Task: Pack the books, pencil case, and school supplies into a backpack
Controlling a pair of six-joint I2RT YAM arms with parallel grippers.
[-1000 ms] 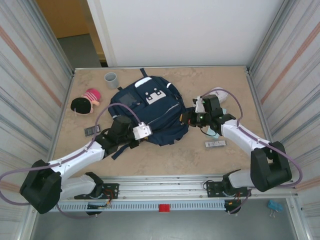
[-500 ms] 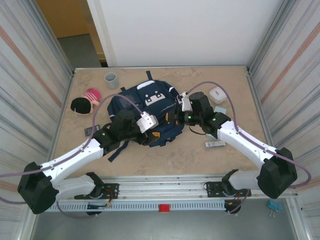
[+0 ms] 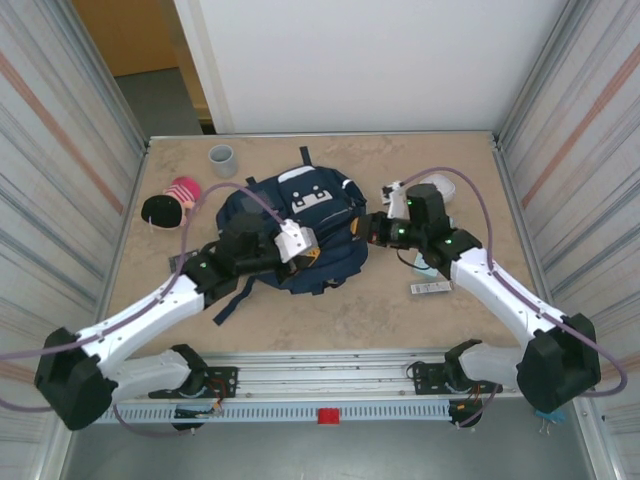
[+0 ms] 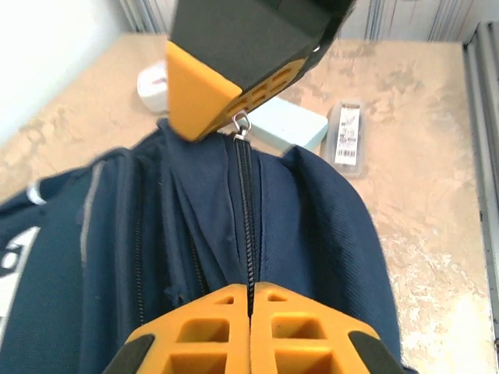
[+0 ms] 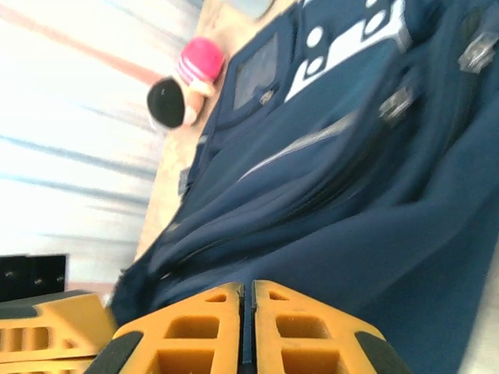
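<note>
Table (image 3: 400, 320): grey cup (image 3: 221, 158) far-left; pink-black doll (image 3: 170, 204) by left edge; barcode pack (image 3: 431, 288) right-centre; teal flat item (image 4: 288, 128), white case (image 4: 150, 84) right side.

Nothing here can be read as words or numbers. The flat packet (image 4: 348, 134) on the surface (image 4: 421, 195), beyond the left hand (image 4: 249, 300) and to its right, carries a white label with barcode-like stripes and fine print, too small to make out. The white patch (image 3: 310, 197) on the backpack (image 3: 330, 255), just past that hand, shows only dark dots and bars.
</note>
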